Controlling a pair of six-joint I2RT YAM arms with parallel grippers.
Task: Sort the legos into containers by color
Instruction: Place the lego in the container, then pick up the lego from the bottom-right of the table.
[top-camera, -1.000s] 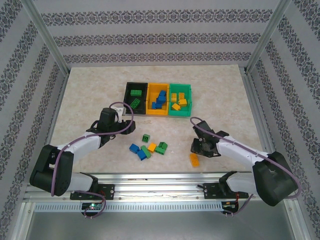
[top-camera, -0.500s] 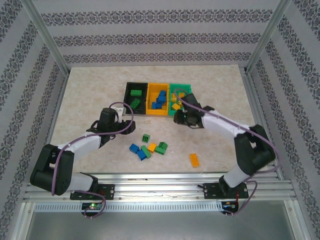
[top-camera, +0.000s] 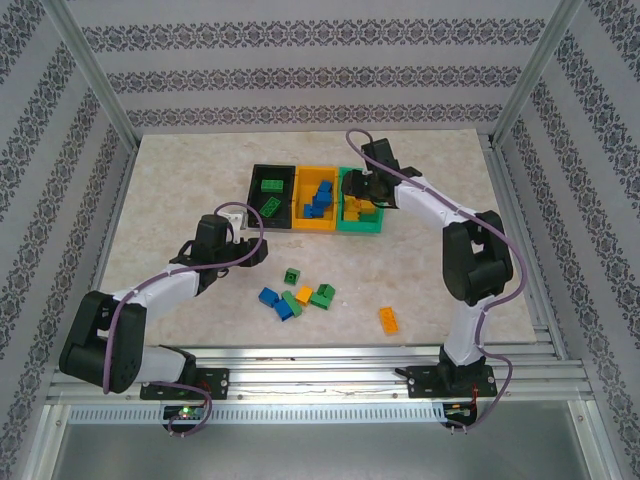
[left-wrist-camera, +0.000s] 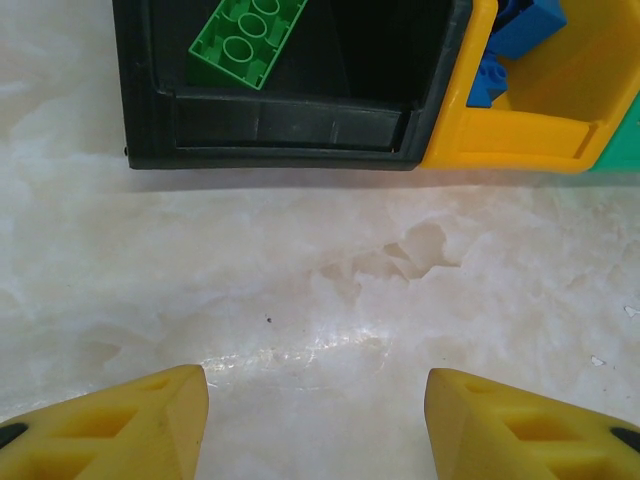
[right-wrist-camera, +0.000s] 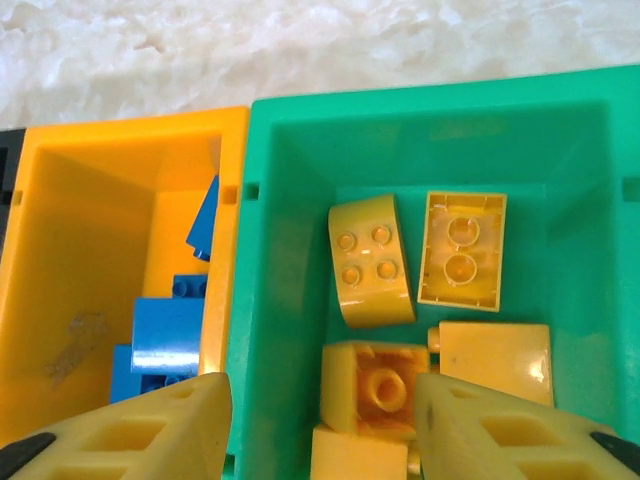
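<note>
Three containers stand in a row: a black bin (top-camera: 272, 195) (left-wrist-camera: 290, 120) with green legos (left-wrist-camera: 245, 40), a yellow-orange bin (top-camera: 317, 200) (right-wrist-camera: 90, 250) with blue legos (right-wrist-camera: 165, 335), and a green bin (top-camera: 362, 203) (right-wrist-camera: 290, 250) with several yellow legos. My right gripper (top-camera: 354, 190) (right-wrist-camera: 322, 400) hangs open over the green bin. A yellow brick (right-wrist-camera: 375, 385) lies upside down between its fingers, with a wide gap on the left side. My left gripper (top-camera: 243, 222) (left-wrist-camera: 317, 390) is open over bare table just in front of the black bin.
Loose legos lie in a cluster on the near middle of the table: green (top-camera: 291, 276), blue (top-camera: 268, 296), orange (top-camera: 304, 294) and green (top-camera: 322, 295). A single orange brick (top-camera: 388, 319) lies to the right. Metal frame posts stand at the table's corners.
My right arm swung from the front right of the table up to the green bin, and its jaws opened there. The left arm stayed put.
</note>
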